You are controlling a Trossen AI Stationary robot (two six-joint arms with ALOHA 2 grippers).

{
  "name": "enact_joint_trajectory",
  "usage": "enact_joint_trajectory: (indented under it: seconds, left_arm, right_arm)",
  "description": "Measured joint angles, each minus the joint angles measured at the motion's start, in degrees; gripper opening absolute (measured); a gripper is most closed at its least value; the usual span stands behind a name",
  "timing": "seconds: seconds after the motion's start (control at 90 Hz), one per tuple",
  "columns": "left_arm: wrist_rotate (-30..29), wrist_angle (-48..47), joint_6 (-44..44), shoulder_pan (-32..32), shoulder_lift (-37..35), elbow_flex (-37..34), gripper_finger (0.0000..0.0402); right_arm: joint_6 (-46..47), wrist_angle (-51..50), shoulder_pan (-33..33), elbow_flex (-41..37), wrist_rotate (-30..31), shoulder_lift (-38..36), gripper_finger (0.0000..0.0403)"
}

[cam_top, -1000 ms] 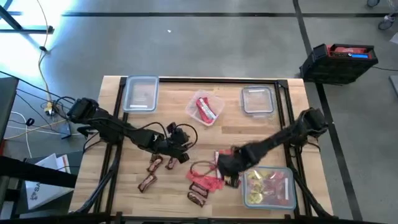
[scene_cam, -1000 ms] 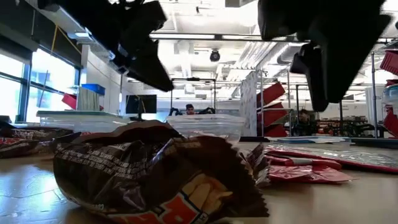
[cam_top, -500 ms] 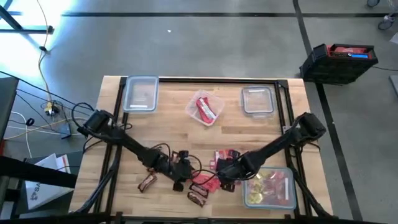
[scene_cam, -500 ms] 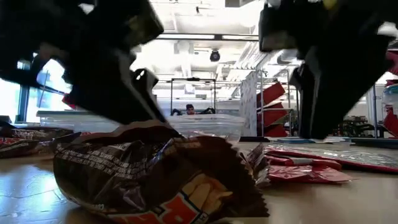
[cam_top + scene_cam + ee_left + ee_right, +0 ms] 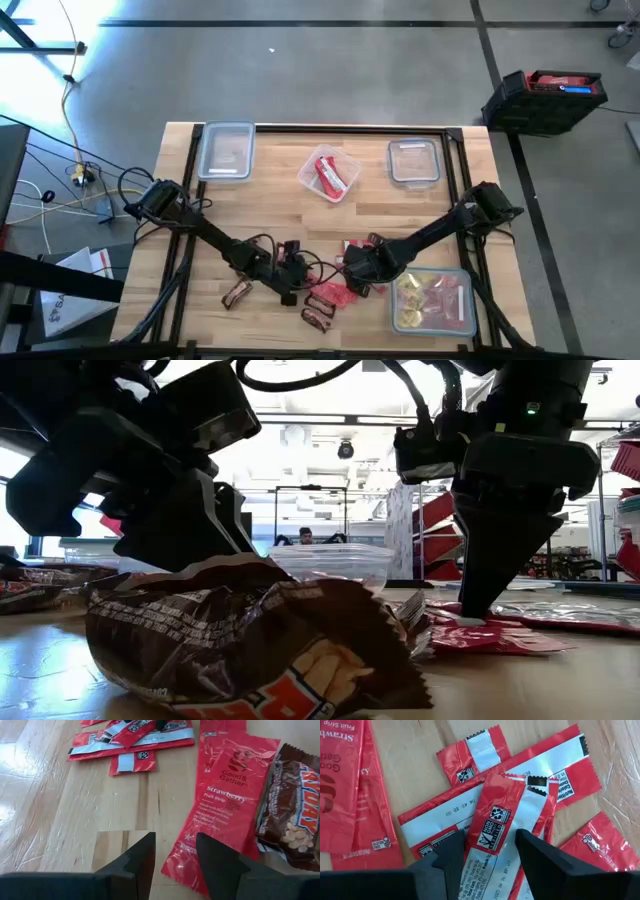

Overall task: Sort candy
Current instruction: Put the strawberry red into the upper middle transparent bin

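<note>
Right gripper (image 5: pixel 487 851) jaws open astride top red packet (image 5: pixel 495 827): close square, lift clear of pile; left gripper (image 5: pixel 175 855) jaws open, idle.

Brown mini bar (image 5: pixel 296 815) runs off the left wrist view's edge; top red packet (image 5: pixel 497 840) slips under the right pincer (image 5: pixel 487 851).
</note>
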Motion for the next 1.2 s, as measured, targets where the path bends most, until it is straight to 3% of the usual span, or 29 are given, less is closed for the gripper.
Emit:
enact_joint_trajectory:
  seconds: [0.133, 0.367, 0.744, 0.989, 1.2]
  left_arm:
    - [-0.22, -0.15, -0.48, -0.02, 0.0, 0.0, 0.0126]
    - [-0.48, -0.56, -1.18, -0.02, 0.0, 0.0, 0.0126]
    - [-2.82, -2.71, -3.09, -0.85, 0.0, -0.02, 0.0126]
    - [-2.91, -3.06, -3.06, -1.29, 0.0, -0.02, 0.0126]
    - [-2.96, -3.1, -3.08, -1.27, 0.0, -0.02, 0.0126]
  right_arm:
    - [0.94, -0.15, -0.49, -0.04, 1.3, 0.12, 0.0114]
    - [1.3, -1.67, -1.9, 1.09, -1.0, -0.27, 0.0009]
    - [-6.63, -6.33, -8.55, 10.9, -4.68, -2.57, 0.0001]
    - [-15.27, -6.07, -19.77, 16.34, -0.29, -2.75, 0.0]
    - [-23.75, 3.74, -30.77, 17.1, 2.02, -2.67, 0.0]
